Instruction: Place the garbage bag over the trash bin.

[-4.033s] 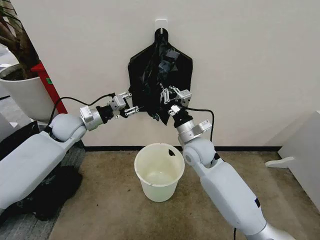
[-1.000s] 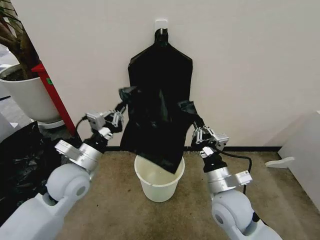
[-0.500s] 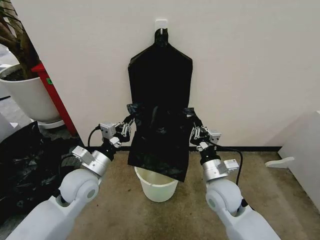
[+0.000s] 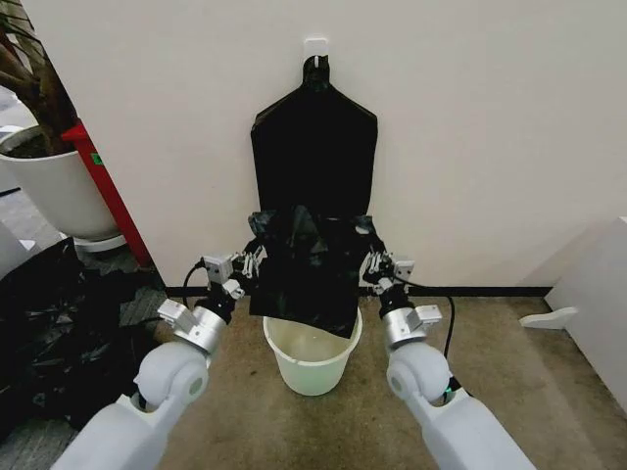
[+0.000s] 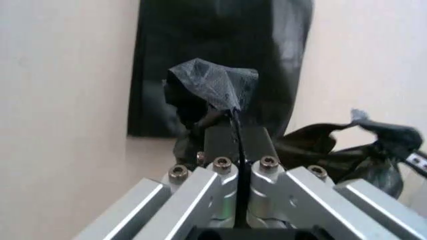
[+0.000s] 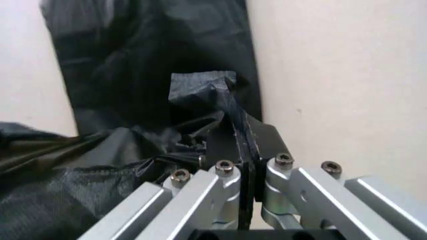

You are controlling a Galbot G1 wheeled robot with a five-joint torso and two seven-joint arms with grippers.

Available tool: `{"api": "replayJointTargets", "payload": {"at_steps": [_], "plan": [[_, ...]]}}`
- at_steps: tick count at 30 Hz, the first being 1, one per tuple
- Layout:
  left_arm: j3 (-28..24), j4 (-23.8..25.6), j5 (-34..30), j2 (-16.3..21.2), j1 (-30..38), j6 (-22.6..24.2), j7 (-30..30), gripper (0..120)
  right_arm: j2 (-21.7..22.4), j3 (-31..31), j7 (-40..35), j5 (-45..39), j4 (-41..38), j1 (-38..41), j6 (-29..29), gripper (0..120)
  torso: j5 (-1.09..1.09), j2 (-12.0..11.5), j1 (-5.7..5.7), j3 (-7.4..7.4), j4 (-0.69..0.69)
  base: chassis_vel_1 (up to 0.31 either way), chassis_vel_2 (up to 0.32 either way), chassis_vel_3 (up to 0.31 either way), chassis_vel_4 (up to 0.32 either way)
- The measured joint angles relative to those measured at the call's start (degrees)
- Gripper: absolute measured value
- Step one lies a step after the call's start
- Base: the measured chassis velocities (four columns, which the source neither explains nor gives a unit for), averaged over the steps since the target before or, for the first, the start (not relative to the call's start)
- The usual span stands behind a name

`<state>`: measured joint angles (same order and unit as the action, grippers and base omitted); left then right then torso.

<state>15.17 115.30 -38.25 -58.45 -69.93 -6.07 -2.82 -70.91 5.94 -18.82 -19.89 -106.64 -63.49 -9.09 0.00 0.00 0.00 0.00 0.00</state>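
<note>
The garbage bag [image 4: 306,274] hangs stretched between my two grippers, directly above the trash bin [image 4: 312,351]. My left gripper [image 4: 251,262] sits at the bag's 9 o'clock edge and my right gripper [image 4: 369,259] at its 3 o'clock edge, each clamped onto an upper corner of the film. In the left wrist view, my left gripper [image 5: 235,131] has its jaws pressed flat together with a crumpled tuft of the garbage bag [image 5: 212,85] standing out past the tips. In the right wrist view, my right gripper [image 6: 239,131] is likewise pinched tight on a folded tab of the garbage bag [image 6: 200,90].

Both arms rise from the lower corners of the head view, forearms angled inward and upward, wrists level with each other on either side of the bin.

The bag's lower hem overlaps the bin's rim at 12 o'clock and hides the far wall. Behind the bag, a flat black bundle [image 4: 313,147] hangs from a wall hook [image 4: 315,46]; the bag's top edge is hard to separate from it.
</note>
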Motion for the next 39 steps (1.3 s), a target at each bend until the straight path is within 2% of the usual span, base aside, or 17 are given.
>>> {"api": "replayJointTargets", "payload": {"at_steps": [11, 20, 26, 27, 31, 32, 36, 39], "plan": [[-1.5, 2.0, -2.1, -1.6, -4.3, 3.1, -3.9, 0, 1.6, 0.2, -5.8, 2.4, -3.0, -2.6, 5.3, 0, 0.00, 0.0, 0.00, 0.00, 0.00, 0.000, 0.000, 0.000, 0.000], [-3.8, 2.3, 0.6, -0.4, -6.4, 7.4, -9.1, 0, 2.5, -5.6, -10.0, 1.1, -4.1, -6.0, 10.4, 0, -0.01, 0.0, 0.00, 0.00, 0.00, 0.000, 0.000, 0.000, 0.000], [-7.7, 5.7, -0.3, 6.4, -6.5, 15.5, -16.9, 0, 5.6, -9.8, -17.5, -7.7, -11.1, -7.7, 23.0, 0, -0.01, 0.0, 0.00, 0.00, 0.00, 0.000, 0.000, 0.000, 0.000], [-7.7, 5.7, -0.3, 6.4, -6.5, 15.5, -16.9, 0, 5.6, -9.8, -17.5, -7.7, -11.1, -7.7, 23.0, 0, -0.01, 0.0, 0.00, 0.00, 0.00, 0.000, 0.000, 0.000, 0.000], [-8.6, 11.0, -5.8, 12.0, -5.1, 23.1, -22.7, 0, 8.0, -10.9, -24.1, -16.5, -18.1, -9.2, 33.3, 0, -0.01, 0.0, 0.00, -0.01, 0.00, 0.000, 0.000, 0.000, 0.000], [-8.6, 11.0, -5.8, 12.0, -5.1, 23.1, -22.7, 0, 8.0, -10.9, -24.1, -16.5, -18.1, -9.2, 33.3, 0, -0.01, 0.0, 0.00, -0.01, 0.00, 0.000, 0.000, 0.000, 0.000], [-8.4, 16.8, -15.0, 17.6, -3.8, 34.0, -29.6, 0, 10.4, -11.1, -28.6, -24.0, -21.7, -9.5, 39.2, 0, 0.00, 0.0, 0.00, -0.01, -0.01, 0.000, 0.000, 0.000, 0.000], [-8.8, 17.6, -17.0, 19.0, -3.7, 37.4, -32.1, 0, 11.0, -11.1, -29.9, -27.0, -22.1, -9.0, 41.0, 0, 0.01, 0.0, 0.00, -0.01, 0.01, 0.000, 0.000, 0.000, 0.000]]}}
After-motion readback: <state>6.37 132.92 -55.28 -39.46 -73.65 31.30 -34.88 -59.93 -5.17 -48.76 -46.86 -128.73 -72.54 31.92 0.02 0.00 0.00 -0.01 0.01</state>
